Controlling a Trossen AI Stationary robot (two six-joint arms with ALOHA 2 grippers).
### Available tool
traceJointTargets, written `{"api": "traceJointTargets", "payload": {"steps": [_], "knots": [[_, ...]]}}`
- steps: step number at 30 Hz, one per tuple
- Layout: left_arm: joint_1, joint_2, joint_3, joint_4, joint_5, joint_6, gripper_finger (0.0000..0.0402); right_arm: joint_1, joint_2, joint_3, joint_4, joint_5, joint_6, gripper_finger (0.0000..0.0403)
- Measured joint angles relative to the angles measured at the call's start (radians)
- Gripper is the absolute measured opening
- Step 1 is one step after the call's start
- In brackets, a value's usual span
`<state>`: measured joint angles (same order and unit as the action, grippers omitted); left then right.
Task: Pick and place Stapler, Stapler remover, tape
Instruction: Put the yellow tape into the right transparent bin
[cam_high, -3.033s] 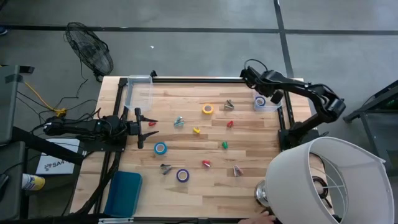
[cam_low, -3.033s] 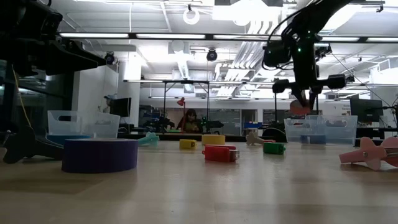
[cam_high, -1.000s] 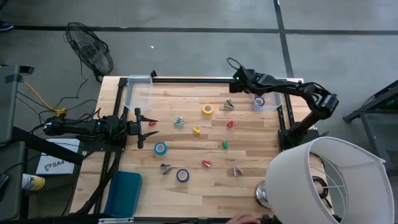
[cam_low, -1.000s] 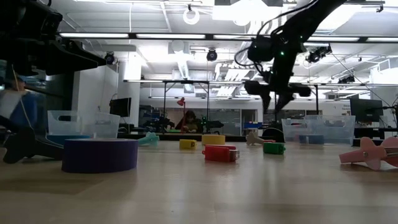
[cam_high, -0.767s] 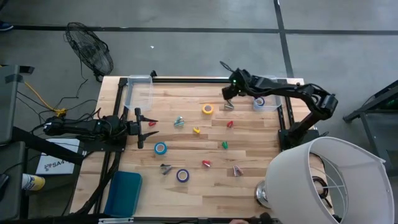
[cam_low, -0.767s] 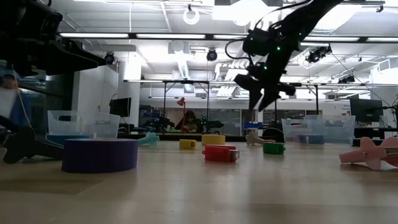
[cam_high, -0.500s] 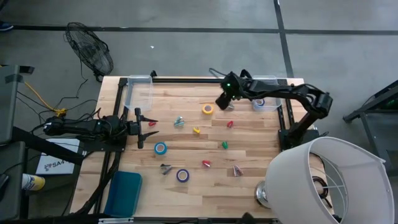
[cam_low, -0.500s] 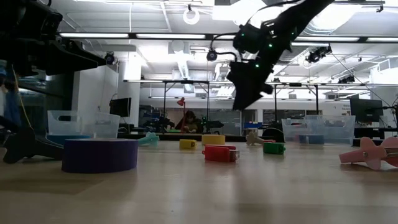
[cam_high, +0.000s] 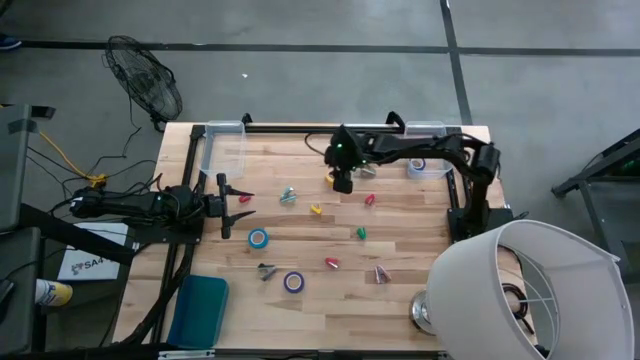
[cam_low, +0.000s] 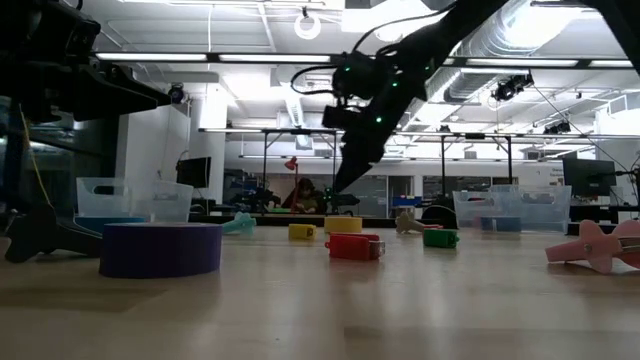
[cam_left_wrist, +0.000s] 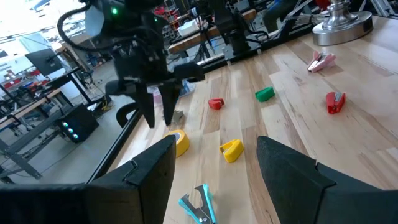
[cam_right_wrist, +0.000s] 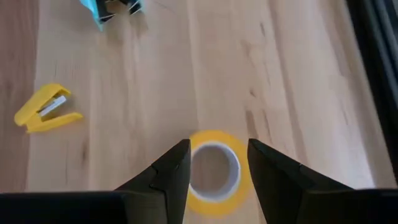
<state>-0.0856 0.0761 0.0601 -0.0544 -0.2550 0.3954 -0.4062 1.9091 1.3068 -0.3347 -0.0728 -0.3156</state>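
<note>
The yellow tape (cam_right_wrist: 213, 171) lies flat on the wood near the table's far edge, also seen as yellow tape (cam_left_wrist: 178, 142). My right gripper (cam_right_wrist: 217, 144) hangs open just above it, pointing down at a slant, one finger on each side of the ring and clear of it. A yellow stapler (cam_right_wrist: 46, 109) and a teal staple remover (cam_right_wrist: 112, 7) lie beyond it toward the table's left. My left gripper (cam_high: 243, 203) waits open at the table's left edge.
Blue tape (cam_high: 258, 238), purple tape (cam_high: 293, 282), red (cam_high: 370, 199) and green (cam_high: 361, 233) staplers and a pink remover (cam_high: 381, 274) lie scattered mid-table. Clear bins stand at the far left (cam_high: 225, 145) and far right (cam_high: 430, 165). A lamp (cam_high: 520, 290) stands at the near right.
My right gripper has swung from beside the far-right bin toward the table's left, along the far edge, and has come over the yellow tape. On the way it has rolled about its own axis and sunk a little. The things on the table have stayed put.
</note>
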Motion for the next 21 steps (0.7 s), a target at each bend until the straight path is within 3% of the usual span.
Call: {"api": "traceJointTargets", "payload": {"steps": [5, 16, 21], "knots": [[0.0, 0.0, 0.0, 0.0, 0.0, 0.0, 0.0221, 0.029, 0.05, 0.029, -0.002, 0.014, -0.008, 0.0158], [0.0, 0.0, 0.0, 0.0, 0.0, 0.0, 0.0221, 0.055, 0.056, 0.027, -0.104, 0.04, -0.01, 0.0215], [0.0, 0.0, 0.0, 0.0, 0.0, 0.0, 0.0221, 0.052, 0.056, 0.027, -0.127, 0.047, -0.016, 0.0216]]}}
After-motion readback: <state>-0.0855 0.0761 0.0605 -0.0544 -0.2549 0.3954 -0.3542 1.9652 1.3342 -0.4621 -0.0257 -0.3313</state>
